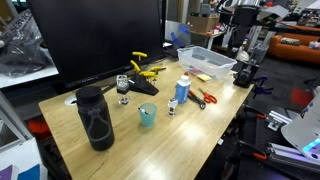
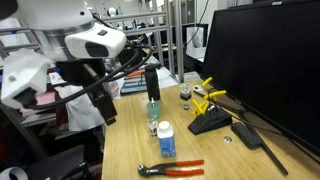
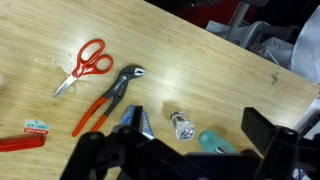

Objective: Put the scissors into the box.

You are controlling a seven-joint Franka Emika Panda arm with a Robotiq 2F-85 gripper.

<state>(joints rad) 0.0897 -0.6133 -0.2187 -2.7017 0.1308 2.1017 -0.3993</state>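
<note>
The scissors point(image 3: 85, 62), with red-orange handles and short metal blades, lie flat on the wooden table at the upper left of the wrist view. My gripper point(image 3: 185, 150) is open and empty, well above the table and apart from the scissors. It hangs at the table's end in both exterior views point(image 1: 245, 68) point(image 2: 88, 75). The box point(image 1: 216, 73), a shallow clear plastic bin, stands on the table near the arm, with something yellow in front of it. It is out of the wrist view.
Red-handled pliers point(image 3: 108, 100) lie beside the scissors. A small blue bottle point(image 1: 182, 90), a teal cup point(image 1: 147, 115), a black bottle point(image 1: 95, 118), a small glass point(image 1: 123, 88) and a yellow-and-black tool point(image 1: 145, 70) stand on the table. A large monitor point(image 1: 95, 40) is behind.
</note>
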